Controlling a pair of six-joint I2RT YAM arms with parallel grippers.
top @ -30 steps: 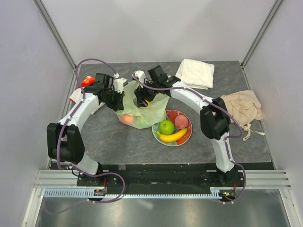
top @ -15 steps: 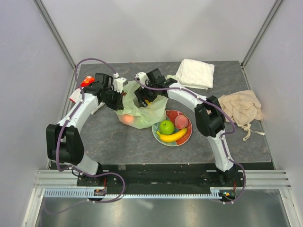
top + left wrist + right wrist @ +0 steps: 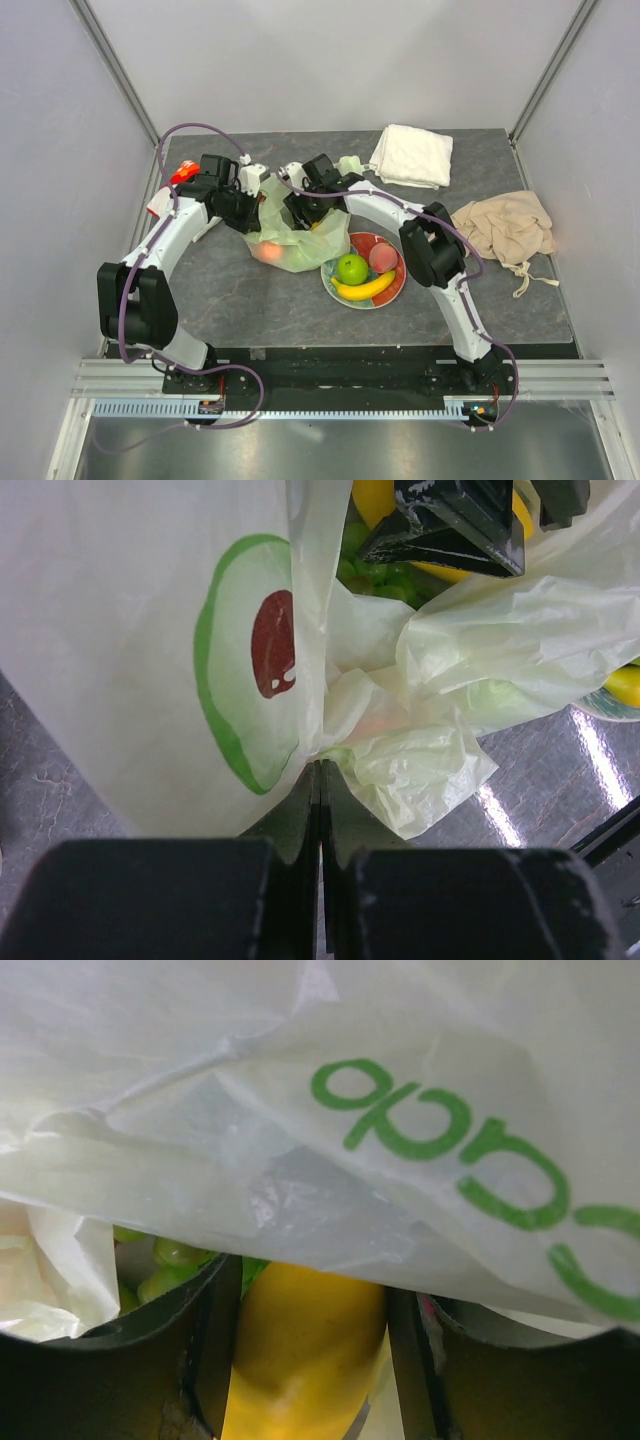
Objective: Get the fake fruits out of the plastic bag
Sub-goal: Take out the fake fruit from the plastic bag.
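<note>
Robotics test laboratory: a grey slab table (image 3: 260, 300) boxed in by plain white panels (image 3: 330, 60) on aluminium framing (image 3: 115, 68), robot arms (image 3: 160, 240) bolted to a metal rail (image 3: 340, 388).

Both arms crowd the plastic bag (image 3: 305, 238) at mid-table: the right gripper (image 3: 312, 1290) plugs its mouth, a yellow fruit (image 3: 300, 1380) wedged between its fingers, film draped overhead; the left gripper (image 3: 320, 780) pinches the film on the left. The plate (image 3: 401, 284) walls the near-right side; bare table (image 3: 250, 300) in front lies open.
</note>
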